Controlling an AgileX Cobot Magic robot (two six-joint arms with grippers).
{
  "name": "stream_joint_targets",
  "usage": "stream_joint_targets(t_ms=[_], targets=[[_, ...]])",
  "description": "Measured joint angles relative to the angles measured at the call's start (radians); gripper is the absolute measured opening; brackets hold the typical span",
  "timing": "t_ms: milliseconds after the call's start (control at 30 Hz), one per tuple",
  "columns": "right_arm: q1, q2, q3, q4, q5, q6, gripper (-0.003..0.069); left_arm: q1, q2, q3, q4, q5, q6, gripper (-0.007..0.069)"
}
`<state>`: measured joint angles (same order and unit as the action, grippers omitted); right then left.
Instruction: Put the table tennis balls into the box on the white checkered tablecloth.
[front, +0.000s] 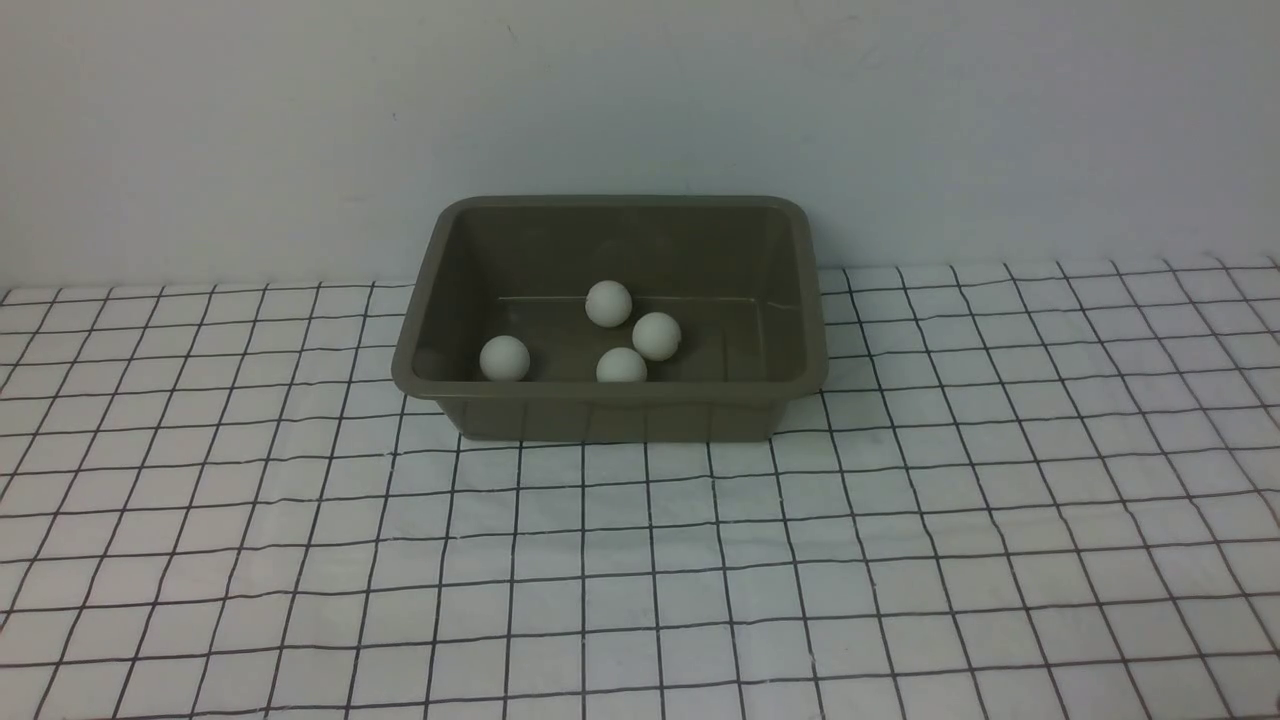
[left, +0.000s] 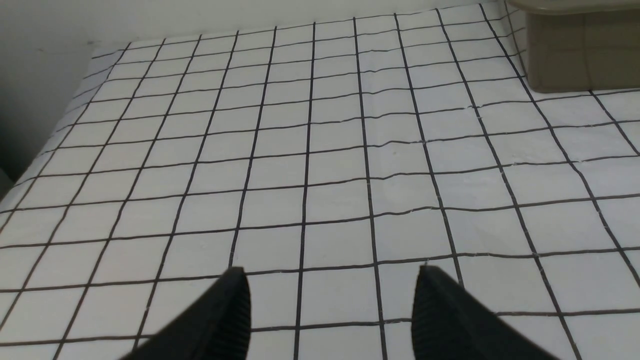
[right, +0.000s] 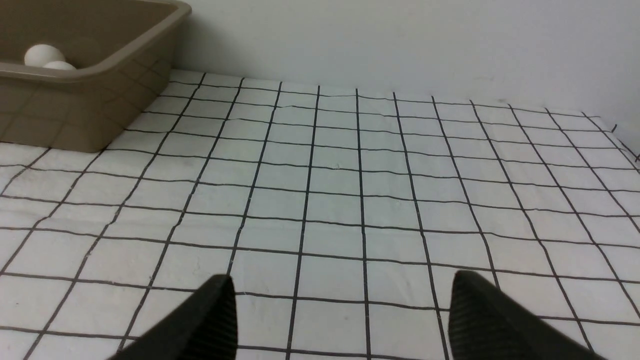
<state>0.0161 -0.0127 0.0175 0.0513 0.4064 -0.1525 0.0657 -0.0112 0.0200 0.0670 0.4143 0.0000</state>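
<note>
The olive-grey box (front: 610, 404) stands on the white checkered tablecloth (front: 640, 580) near the back wall. Several table tennis balls lie inside it; one ball (front: 504, 358) sits apart at the left, and a cluster of three balls (front: 640, 335) rests near the middle. Neither arm shows in the front view. In the left wrist view my left gripper (left: 330, 272) hangs open over bare cloth, with the box corner (left: 580, 55) far off. My right gripper (right: 340, 280) is open over bare cloth too, and the box (right: 75, 110) with two balls (right: 44, 54) showing lies off to one side.
A plain pale wall (front: 640, 100) rises right behind the box. The cloth's edge (left: 65, 120) shows in the left wrist view, beside a dark drop. The cloth is slightly wrinkled in front of the box.
</note>
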Motion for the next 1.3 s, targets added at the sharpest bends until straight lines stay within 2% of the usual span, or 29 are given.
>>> stream_joint_targets(t_ms=[1300], targets=[[0.016, 0.0, 0.0, 0.002, 0.0, -0.011, 0.0514, 0.0, 0.0, 0.0, 0.0, 0.0, 0.0, 0.0395]])
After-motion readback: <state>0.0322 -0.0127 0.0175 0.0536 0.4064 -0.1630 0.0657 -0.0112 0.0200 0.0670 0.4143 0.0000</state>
